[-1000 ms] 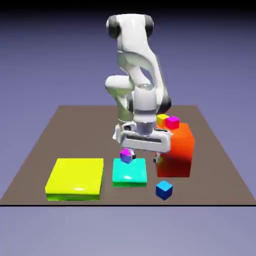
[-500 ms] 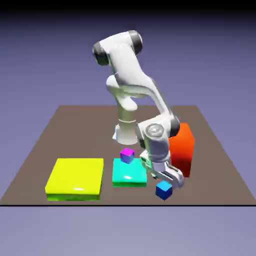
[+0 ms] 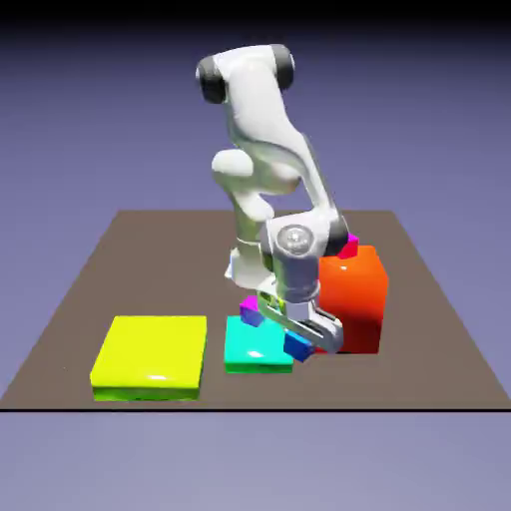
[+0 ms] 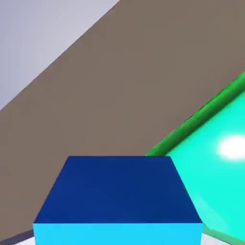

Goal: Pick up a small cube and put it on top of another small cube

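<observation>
- Far left of the exterior view's foreground, the yellow slab (image 3: 150, 351) lies unchanged, well apart from the work.
- Next, the magenta-topped cube (image 3: 250, 311), the intended base, shows at the far edge of the teal block (image 3: 257, 339); what it rests on is hard to make out.
- Right of it, the gripper (image 3: 299, 337) has closed on the blue cube (image 3: 298, 349) and carried it off its near-right spot, leftward and farther back. The pick looks done; carrying to the magenta-topped cube and placing should follow.
- The hand view shows the blue cube large, cut off below, masking the fingertips.
- At right stands the red block (image 3: 351, 304), a pink-magenta cube (image 3: 347, 246) on top; the arm (image 3: 299, 245) partly covers both.
</observation>
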Action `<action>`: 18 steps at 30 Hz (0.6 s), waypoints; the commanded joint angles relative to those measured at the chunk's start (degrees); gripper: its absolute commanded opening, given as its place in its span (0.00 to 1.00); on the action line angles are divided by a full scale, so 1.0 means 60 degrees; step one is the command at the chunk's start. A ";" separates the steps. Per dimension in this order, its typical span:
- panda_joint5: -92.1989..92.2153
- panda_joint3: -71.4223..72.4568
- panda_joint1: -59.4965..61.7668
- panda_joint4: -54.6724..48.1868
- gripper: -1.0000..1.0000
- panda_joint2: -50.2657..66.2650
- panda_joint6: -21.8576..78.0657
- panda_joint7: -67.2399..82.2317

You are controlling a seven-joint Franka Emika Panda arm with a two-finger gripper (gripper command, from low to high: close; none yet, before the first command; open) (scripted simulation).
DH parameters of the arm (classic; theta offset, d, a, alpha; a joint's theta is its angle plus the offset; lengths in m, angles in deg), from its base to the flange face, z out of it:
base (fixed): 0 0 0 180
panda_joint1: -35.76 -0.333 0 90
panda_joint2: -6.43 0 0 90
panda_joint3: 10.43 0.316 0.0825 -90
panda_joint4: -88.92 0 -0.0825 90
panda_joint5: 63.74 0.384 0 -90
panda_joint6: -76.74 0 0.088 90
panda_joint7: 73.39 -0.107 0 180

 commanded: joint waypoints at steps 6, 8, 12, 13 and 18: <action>0.0630 -0.1553 -0.0830 0.1328 0.00 -0.2077 0.0766 0.1967; 0.0847 -0.2070 -0.1107 0.1770 0.00 -0.2769 0.1019 0.2627; 0.1281 -0.3105 -0.1659 0.2655 0.00 -0.4154 0.1524 0.3948; 0.1390 -0.3363 -0.1798 0.2877 0.00 -0.4500 0.1650 0.4278; 0.1700 -0.3936 -0.2143 0.3523 0.00 -0.5018 0.1526 0.5073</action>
